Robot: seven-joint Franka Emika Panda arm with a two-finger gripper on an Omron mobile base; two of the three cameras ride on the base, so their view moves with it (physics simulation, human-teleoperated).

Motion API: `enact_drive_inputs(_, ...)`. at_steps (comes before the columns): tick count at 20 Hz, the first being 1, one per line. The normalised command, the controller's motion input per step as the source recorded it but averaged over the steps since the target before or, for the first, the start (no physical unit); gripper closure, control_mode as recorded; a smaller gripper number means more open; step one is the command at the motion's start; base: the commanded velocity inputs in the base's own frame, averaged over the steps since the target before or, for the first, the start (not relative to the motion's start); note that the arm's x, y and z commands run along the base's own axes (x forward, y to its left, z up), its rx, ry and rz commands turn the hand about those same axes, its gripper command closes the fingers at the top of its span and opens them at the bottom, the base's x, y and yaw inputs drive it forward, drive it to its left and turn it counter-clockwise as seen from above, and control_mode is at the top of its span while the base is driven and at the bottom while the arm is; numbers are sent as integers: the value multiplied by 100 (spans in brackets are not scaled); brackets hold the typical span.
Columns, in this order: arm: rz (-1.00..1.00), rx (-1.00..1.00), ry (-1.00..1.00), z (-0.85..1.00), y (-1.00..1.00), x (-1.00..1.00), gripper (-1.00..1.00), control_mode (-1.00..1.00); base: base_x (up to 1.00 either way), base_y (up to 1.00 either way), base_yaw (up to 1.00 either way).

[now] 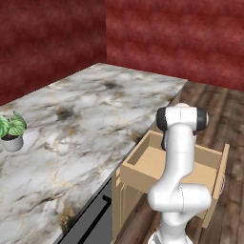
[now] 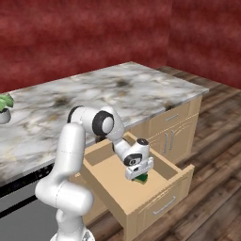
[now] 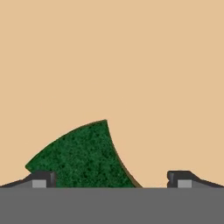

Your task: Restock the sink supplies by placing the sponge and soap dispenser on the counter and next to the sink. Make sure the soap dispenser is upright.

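Both base views share the open drawer (image 2: 141, 197) from opposite sides; hand view looks close into it

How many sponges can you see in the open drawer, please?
1. The green sponge lies on the drawer floor, beneath the open fingers; more could be hidden behind the arm.

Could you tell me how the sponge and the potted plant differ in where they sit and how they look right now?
The sponge lies low inside the open wooden drawer, while the potted plant stands up on the marble counter. The sponge is a flat dark green block; the plant has light green leaves rising from a white pot. The open gripper is down at the sponge; the plant sits far from it. Both are green.
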Motion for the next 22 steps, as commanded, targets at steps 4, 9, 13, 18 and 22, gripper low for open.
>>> enact_drive_inputs(4, 0, 0, -1, -19, 0, 17, -100, -100, 0, 0, 0)
enact_drive_inputs(9, 0, 0, -7, -2, 0, 14, -100, -100, 0, 0, 0)
enact_drive_inputs(13, 0, 0, -8, 0, 0, 9, -100, -100, 0, 0, 0)
enact_drive_inputs(18, 0, 0, -8, -1, 0, 4, -100, -100, 0, 0, 0)
enact_drive_inputs(22, 0, 0, -6, -3, 0, 3, -100, -100, 0, 0, 0)
